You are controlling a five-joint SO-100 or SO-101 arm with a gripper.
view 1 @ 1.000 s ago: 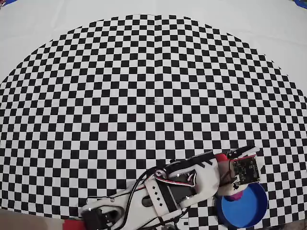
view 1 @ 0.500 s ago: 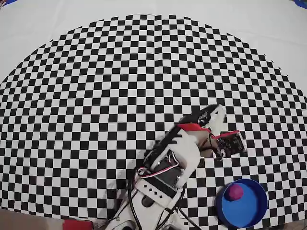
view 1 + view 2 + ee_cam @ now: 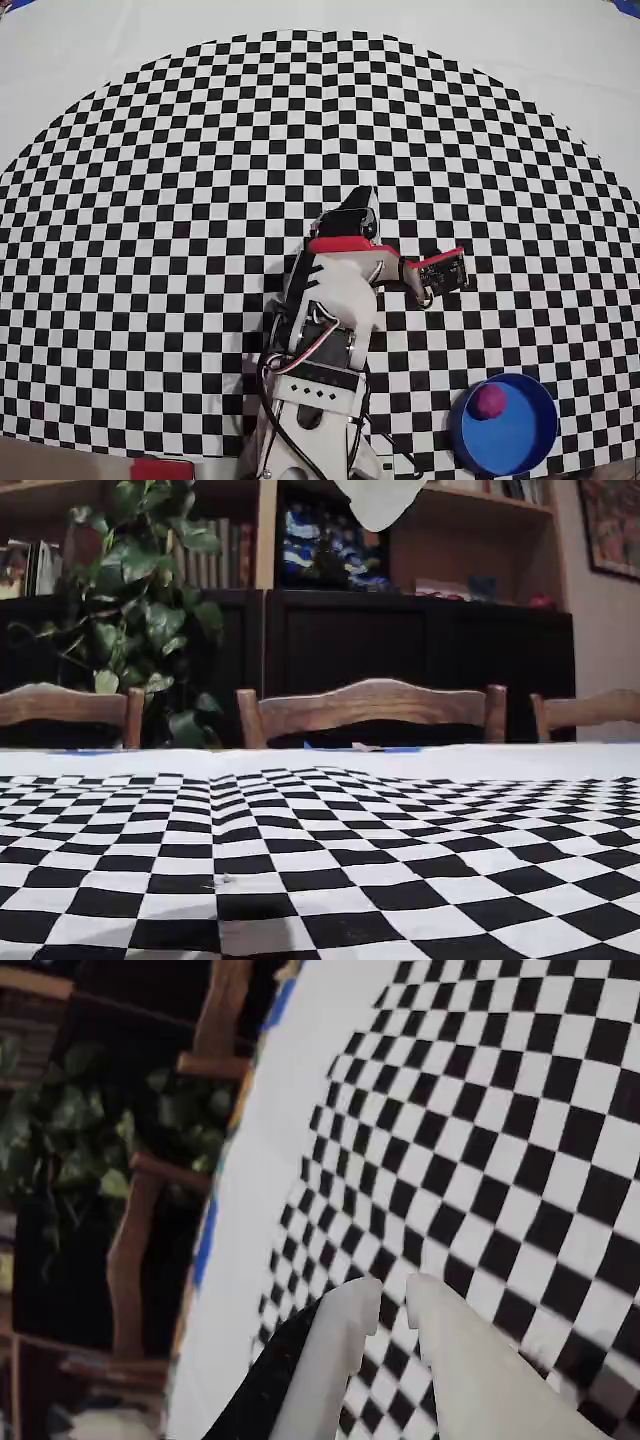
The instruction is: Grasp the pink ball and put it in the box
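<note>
In the overhead view the pink ball [image 3: 489, 400] lies inside the round blue box [image 3: 522, 440] at the lower right of the checkered cloth, near its upper left wall. My gripper [image 3: 360, 200] points up the picture near the middle of the cloth, far up and left of the box. In the wrist view the two white fingers [image 3: 345, 1330] of the gripper [image 3: 393, 1295] stand a narrow gap apart, holding nothing, with only checker squares showing between them. Neither ball nor box shows in the wrist or fixed view.
The arm's white and red body [image 3: 325, 330] runs from the bottom edge up to the centre, with the wrist camera board [image 3: 445, 270] sticking out to the right. Wooden chairs [image 3: 370, 708] and a leafy plant [image 3: 140, 610] stand beyond the table's far edge.
One second ago the gripper was over the box with the ball at it. The ball now lies free in the box, and the arm has swung up and left to the cloth's centre.
</note>
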